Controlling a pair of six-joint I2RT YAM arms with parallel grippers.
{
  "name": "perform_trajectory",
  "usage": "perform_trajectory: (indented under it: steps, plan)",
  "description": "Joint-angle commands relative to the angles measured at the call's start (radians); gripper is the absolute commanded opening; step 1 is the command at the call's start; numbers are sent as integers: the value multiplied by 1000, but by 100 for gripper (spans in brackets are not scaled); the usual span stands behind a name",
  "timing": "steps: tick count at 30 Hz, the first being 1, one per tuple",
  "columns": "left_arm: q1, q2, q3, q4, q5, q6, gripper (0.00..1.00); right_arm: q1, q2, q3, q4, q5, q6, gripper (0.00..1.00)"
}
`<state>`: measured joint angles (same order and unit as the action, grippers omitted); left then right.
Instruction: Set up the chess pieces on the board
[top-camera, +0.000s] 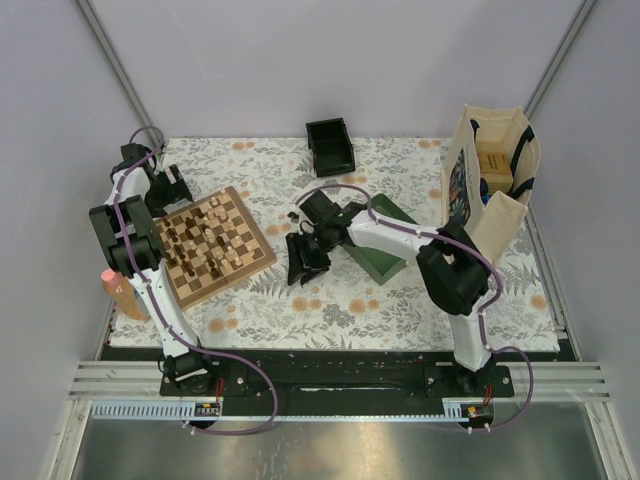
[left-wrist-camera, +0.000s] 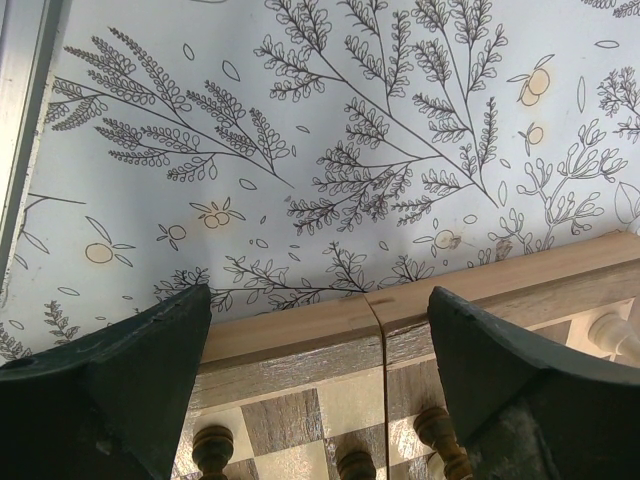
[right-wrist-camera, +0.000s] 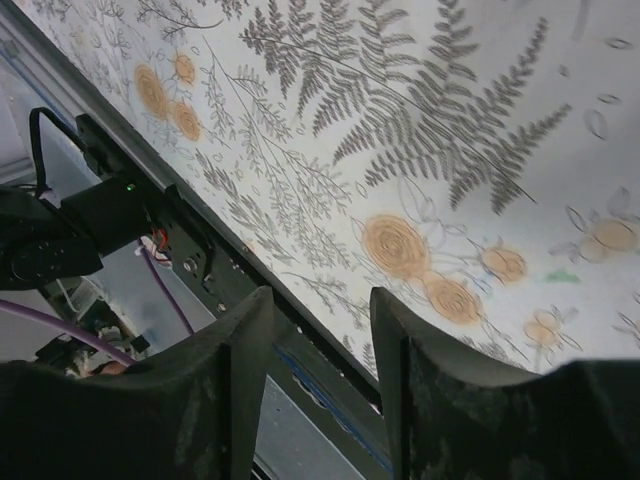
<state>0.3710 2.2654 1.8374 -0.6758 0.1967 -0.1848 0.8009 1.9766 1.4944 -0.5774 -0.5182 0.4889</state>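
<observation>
The chessboard (top-camera: 213, 246) lies turned on the left of the floral cloth, with several dark and pale chess pieces (top-camera: 205, 238) standing on it. My left gripper (top-camera: 172, 192) is open and empty over the board's far left edge. In the left wrist view the left gripper (left-wrist-camera: 320, 310) straddles the board's wooden border (left-wrist-camera: 300, 330); dark pieces (left-wrist-camera: 213, 446) stand just below the fingers and a pale piece (left-wrist-camera: 610, 335) at the right. My right gripper (top-camera: 302, 260) hovers over the cloth right of the board, open and empty (right-wrist-camera: 320, 300).
A green tray (top-camera: 388, 250) lies under the right arm. A small black box (top-camera: 330, 146) stands at the back middle. A tote bag (top-camera: 490, 185) with boxes stands at the back right. A pink-orange bottle (top-camera: 120, 293) is at the left edge.
</observation>
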Motion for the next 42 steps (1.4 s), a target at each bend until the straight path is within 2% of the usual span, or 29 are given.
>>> perform_trajectory:
  steps: [1, 3, 8, 10, 12, 14, 16, 20, 22, 29, 42]
  plan:
    - [-6, -27, -21, -53, 35, -15, 93, 26, 106, 104, 57, -107, 69, 42]
    - [-7, -26, -17, -54, 35, -13, 93, 29, 140, 112, 135, -173, 134, 28]
    - [-9, -26, -9, -62, 41, -10, 93, 37, 232, 185, 157, -212, 235, 25]
    - [-9, -23, -9, -65, 41, -8, 93, 38, 241, 190, 198, -188, 272, 18]
    - [-7, -21, -12, -64, 47, -7, 93, 38, 258, 208, 218, -163, 301, 17]
    - [-7, -20, -17, -64, 49, -7, 93, 38, 277, 199, 264, -154, 373, 15]
    - [-7, -17, -17, -65, 53, -4, 92, 38, 284, 146, 351, -146, 456, 10]
    - [-6, -14, -12, -64, 58, -5, 92, 38, 324, 122, 431, -146, 551, 9]
    - [-6, -10, -9, -67, 64, -5, 92, 38, 337, 116, 464, -144, 588, 5]
    - [-7, -9, -18, -71, 79, -7, 92, 38, 363, 107, 491, -60, 645, 5]
    - [-17, -41, -87, -70, 127, -22, 89, 23, 381, 162, 499, 115, 720, 11]
